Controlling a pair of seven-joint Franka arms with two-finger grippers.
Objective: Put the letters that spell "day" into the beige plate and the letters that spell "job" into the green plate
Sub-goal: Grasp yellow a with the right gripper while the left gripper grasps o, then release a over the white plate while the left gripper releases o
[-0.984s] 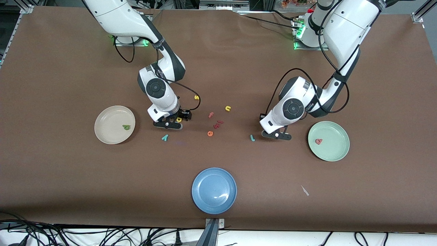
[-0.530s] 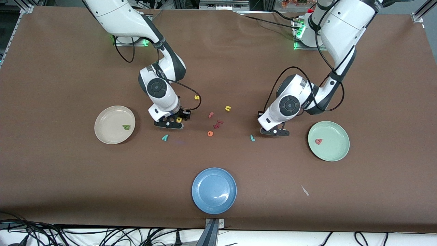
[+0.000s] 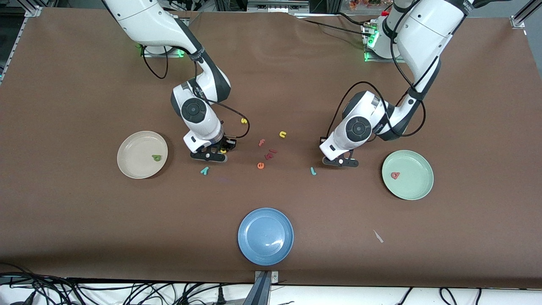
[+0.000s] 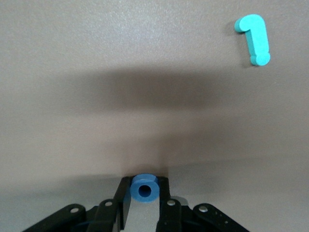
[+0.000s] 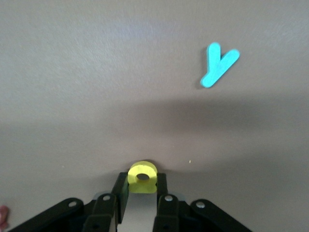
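My left gripper is shut on the blue ring "o", low at the table and beside the teal hooked "j". In the front view the left gripper hides the "o". My right gripper is shut on the yellow "a", also low at the table. The teal "y" lies nearer the front camera than it. A green "d" lies in the beige plate. A salmon "b" lies in the green plate.
A blue plate sits near the table's front edge. Loose letters lie between the two grippers: a yellow "s", a yellow "n", a pink "f", an orange "e" and a dark red piece.
Both grippers have closed, the right on the yellow "a", the left on the blue "o". The left gripper shifted slightly toward the middle of the table.
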